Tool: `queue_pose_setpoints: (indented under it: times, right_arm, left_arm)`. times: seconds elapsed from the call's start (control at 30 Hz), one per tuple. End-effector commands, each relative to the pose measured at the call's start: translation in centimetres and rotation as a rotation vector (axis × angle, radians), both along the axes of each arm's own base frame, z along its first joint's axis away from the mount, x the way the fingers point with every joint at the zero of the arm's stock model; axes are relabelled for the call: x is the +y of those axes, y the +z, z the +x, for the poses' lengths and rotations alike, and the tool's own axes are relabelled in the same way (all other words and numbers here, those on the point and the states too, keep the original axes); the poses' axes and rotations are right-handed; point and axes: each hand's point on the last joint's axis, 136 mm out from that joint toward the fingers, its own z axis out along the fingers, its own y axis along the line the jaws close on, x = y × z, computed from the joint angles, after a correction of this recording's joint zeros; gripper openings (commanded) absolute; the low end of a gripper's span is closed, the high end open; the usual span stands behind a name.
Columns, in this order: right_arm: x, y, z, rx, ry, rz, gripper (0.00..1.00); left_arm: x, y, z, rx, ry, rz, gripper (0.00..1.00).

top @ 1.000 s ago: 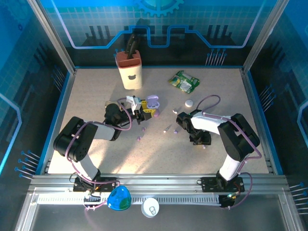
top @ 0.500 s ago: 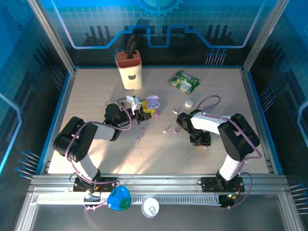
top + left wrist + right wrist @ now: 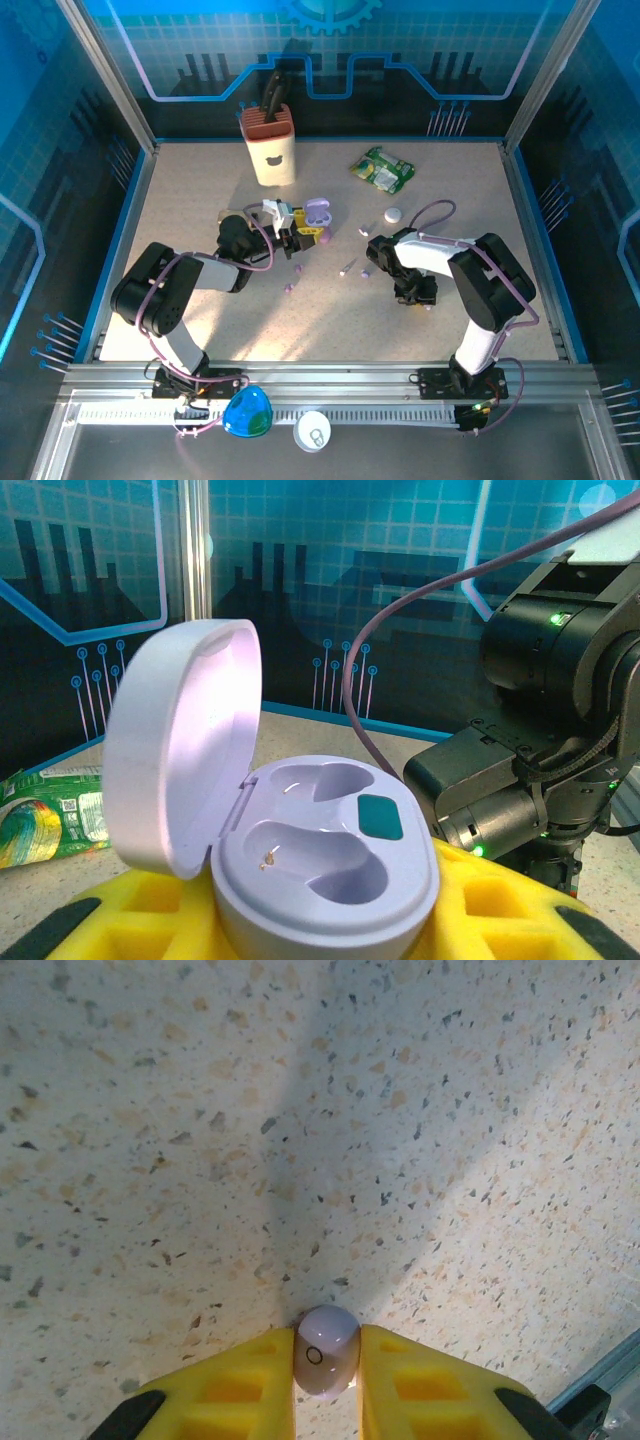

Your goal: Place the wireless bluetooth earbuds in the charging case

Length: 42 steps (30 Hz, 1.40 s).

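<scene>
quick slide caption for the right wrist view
Right gripper fingers pinching a lilac earbud on the speckled tabletop.

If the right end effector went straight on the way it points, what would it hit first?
The speckled tabletop, probably just beyond its tips: the right end effector points down at it, gripping an earbud. How near is unclear.

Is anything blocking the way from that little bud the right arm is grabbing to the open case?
Nothing visible does. The earbud is pinched between the right fingers; the case sits in the left fingers, lid up, both hollows empty. Two loose earbuds lie flat on the table between them, likely too low to matter.
</scene>
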Motion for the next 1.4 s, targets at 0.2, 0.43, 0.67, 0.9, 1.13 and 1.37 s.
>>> queue_pose_setpoints:
  times: [0.2, 0.43, 0.67, 0.9, 1.13, 1.37]
  right_arm:
    - [1.3, 1.9, 1.5, -0.076, 0.037, 0.088, 0.2]
    - [5.2, 4.0, 4.8, -0.176, 0.224, 0.293, 0.21]
    - [11.0, 7.8, 7.2, -0.301, 0.408, 0.593, 0.23]
    - [14.4, 11.3, 8.2, -0.35, 0.582, 0.75, 0.25]
    - [17.9, 16.5, 8.2, -0.477, 0.787, 0.946, 0.26]
    - [21.1, 20.9, 6.9, -0.58, 0.943, 1.175, 0.27]
  left_arm:
    - [0.2, 0.2, -0.2, -0.046, -0.01, 0.005, 0.34]
    - [0.1, -0.5, -0.2, -0.032, -0.024, 0.013, 0.34]
    - [0.3, -1.2, -0.6, -0.035, -0.014, 0.029, 0.33]
    - [0.2, -1.8, -1.6, -0.035, -0.05, 0.043, 0.31]
    - [-0.3, -2.5, -2.4, -0.026, -0.117, 0.056, 0.32]
    - [-0.7, -2.6, -3.4, -0.034, -0.183, 0.061, 0.33]
